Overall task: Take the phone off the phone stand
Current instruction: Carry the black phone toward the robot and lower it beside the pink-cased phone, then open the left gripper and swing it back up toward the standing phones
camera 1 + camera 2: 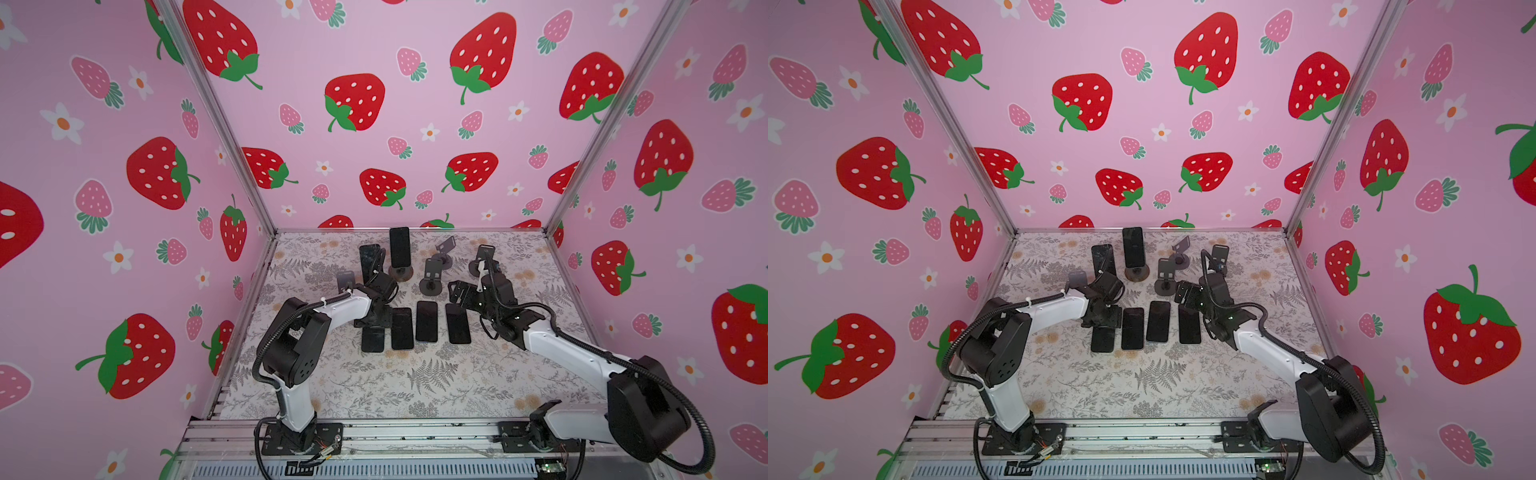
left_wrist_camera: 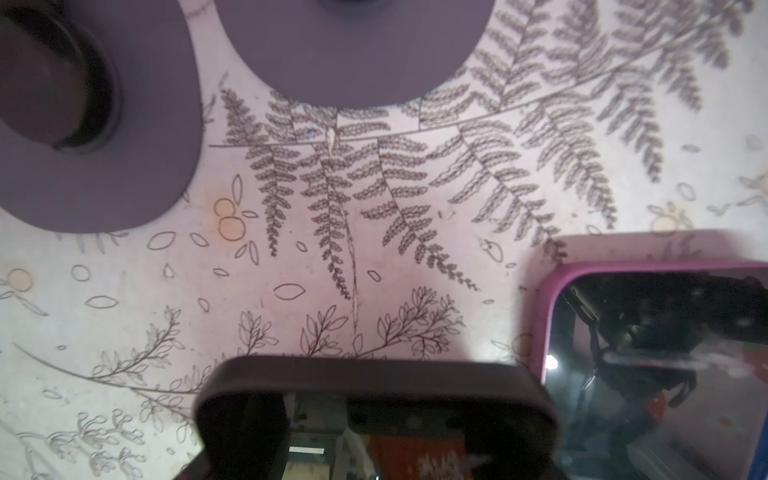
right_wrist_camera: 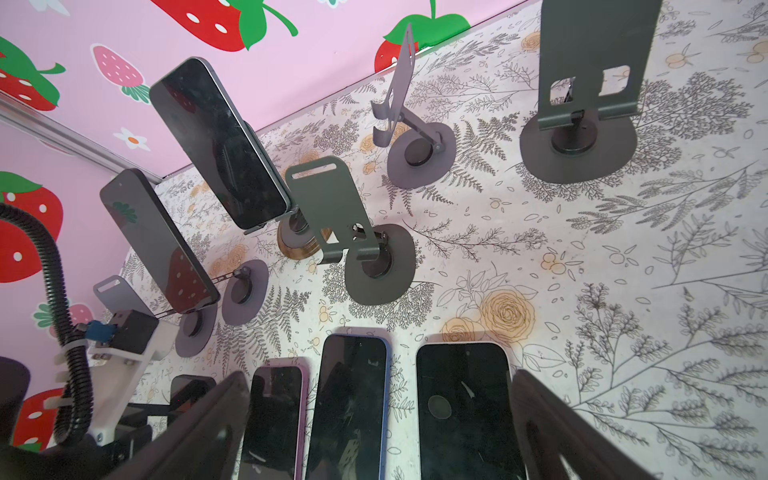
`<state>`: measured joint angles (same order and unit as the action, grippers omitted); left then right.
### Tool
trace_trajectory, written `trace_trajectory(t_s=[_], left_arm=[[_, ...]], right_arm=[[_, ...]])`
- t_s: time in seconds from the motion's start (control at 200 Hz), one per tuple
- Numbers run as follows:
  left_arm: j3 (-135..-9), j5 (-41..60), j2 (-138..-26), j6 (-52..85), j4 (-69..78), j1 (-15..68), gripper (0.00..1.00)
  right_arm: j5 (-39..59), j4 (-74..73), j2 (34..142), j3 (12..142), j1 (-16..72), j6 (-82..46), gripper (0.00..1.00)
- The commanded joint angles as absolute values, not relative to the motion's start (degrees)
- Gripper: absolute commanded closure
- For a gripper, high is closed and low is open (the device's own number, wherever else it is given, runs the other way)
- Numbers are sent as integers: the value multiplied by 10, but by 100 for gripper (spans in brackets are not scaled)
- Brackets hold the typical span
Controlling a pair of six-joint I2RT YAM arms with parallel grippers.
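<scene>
stands, occupied: two. The upright phone [image 1: 399, 246] is seated on the wood-rimmed stand [image 1: 401, 273] at back centre. The tilted phone [image 1: 368, 257] is carried by a stand just left of it.
stands, empty: four empty stands [image 1: 431, 276], each a slotted metal plate on a flat round base.
left gripper [image 1: 373, 326]: clamped on the dark-cased phone [image 1: 372, 341], which is off any stand and held low at the left end of the flat row. Table contact cannot be told.
flat row: pink-cased phone [image 3: 274, 415], blue-cased phone [image 3: 353, 399] and pale-edged phone [image 3: 465, 407] are laid side by side, screens up.
right gripper [image 1: 457, 291]: jaws spread wide, nothing held, hovering over the row's right end near an empty stand.
obstruction: the tilted phone is partly hidden by the left wrist in both top views.
surface: table cover [image 1: 374, 395] is printed with ferns and flowers; the screens are glossy black.
</scene>
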<state>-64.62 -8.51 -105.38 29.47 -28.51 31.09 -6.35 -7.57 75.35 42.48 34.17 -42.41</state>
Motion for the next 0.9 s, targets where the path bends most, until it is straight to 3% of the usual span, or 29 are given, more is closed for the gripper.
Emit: trace_trajectory(t_s=[0.0, 0.895], left_arm=[[-633, -98, -1073, 314, -280, 314, 24], [-663, -106, -1030, 304, -319, 315, 21]], right_arm=[[-59, -68, 755, 436, 344, -432, 0], [-62, -63, 769, 441, 342, -420, 0]])
